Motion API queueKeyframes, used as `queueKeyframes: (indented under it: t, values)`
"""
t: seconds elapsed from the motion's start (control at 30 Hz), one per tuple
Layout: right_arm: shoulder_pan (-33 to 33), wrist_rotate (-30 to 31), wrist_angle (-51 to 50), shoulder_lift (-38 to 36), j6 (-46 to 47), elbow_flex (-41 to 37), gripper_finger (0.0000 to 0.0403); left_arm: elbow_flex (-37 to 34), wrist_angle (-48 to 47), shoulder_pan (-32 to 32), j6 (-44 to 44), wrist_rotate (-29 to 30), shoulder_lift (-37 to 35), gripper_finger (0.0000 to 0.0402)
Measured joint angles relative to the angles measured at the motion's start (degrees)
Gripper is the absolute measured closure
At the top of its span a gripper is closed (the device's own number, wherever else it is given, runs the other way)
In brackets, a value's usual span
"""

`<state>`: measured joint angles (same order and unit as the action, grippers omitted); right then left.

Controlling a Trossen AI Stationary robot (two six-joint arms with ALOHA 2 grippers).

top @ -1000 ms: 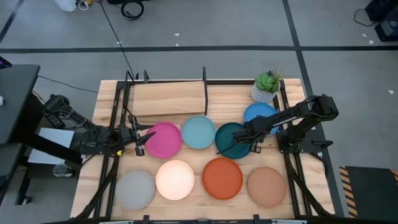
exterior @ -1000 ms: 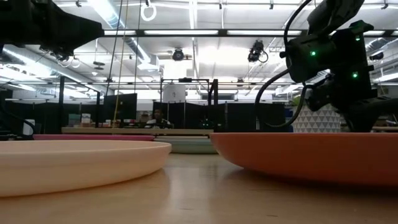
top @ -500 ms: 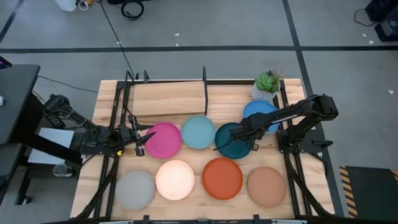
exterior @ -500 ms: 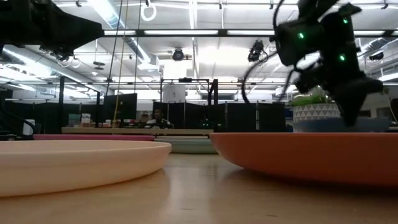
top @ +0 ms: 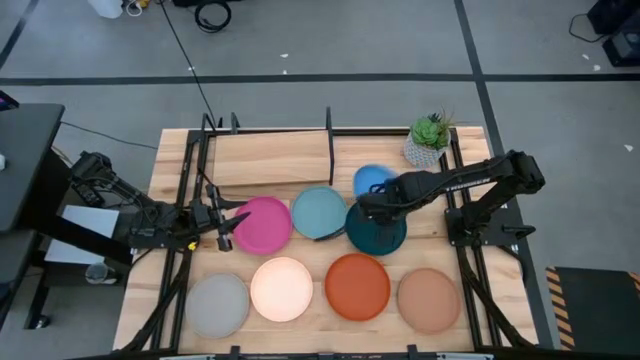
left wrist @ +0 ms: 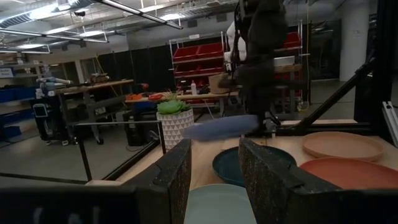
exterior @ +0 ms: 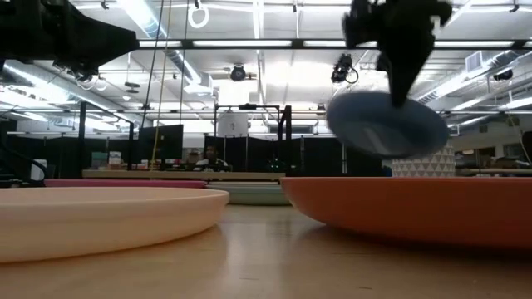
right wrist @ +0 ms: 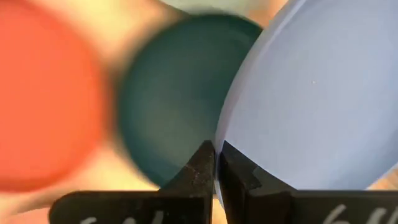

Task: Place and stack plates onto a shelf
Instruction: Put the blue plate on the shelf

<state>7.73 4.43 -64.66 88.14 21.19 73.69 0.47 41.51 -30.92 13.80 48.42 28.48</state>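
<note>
My right gripper (top: 366, 207) is shut on the bright blue plate (top: 373, 181), which is in the air above the far edge of the dark teal plate (top: 380, 232). The low view shows the blue plate (exterior: 386, 124) well above the table. The shelf (top: 270, 158), a light wooden board in a black rod frame, stands at the far left. My left gripper (top: 224, 228) waits open at the left edge of the pink plate (top: 263, 223), nothing between its fingers (left wrist: 177, 177). The pink, light blue (top: 319, 212) and dark teal plates lie flat in a row. My right gripper pinches the blue plate's rim (right wrist: 219, 140) between its two fingers, on the plate's near side. The fingers come from above, pointing steeply down. The plate is lifted clear and tilted, and it reaches out from the fingers toward the table's far side.
Nearer the front edge lie a grey plate (top: 217, 305), a cream plate (top: 281, 288), an orange plate (top: 357, 286) and a tan plate (top: 428, 298). A small potted plant (top: 430, 138) stands at the far right. An upright black post (top: 329, 130) marks the shelf's right end.
My right gripper has risen and gone toward the table's left edge, tipping to point more steeply down. The bright blue plate has come up off the table beside the potted plant and now hangs tilted over the dark teal plate's far edge.
</note>
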Motion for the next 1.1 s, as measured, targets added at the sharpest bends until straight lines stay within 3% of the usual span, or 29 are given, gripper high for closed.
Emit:
queueKeyframes:
  t: [0.17, 0.4, 0.73, 1.1]
  values:
    - [2.94, -5.59, 7.4, 2.78, -8.82, 2.85, 0.0386, 0.0, -1.26, 0.0, -2.54, 0.0, 0.01, 0.026]
    - [4.7, -5.5, 3.5, 15.12, -22.07, 14.36, 0.0386, 0.0, -1.36, -0.04, -2.73, 0.0, 0.01, 0.026]
    - [4.18, 6.22, -6.73, 31.64, -45.39, 36.27, 0.0384, 0.0, -1.26, -0.09, -6.3, 0.0, 0.01, 0.026]
    - [-2.59, 11.3, -5.64, 36.48, -61.65, 41.46, 0.0382, 0.19, -2.3, -3.71, -8.46, 0.02, 0.01, 0.026]
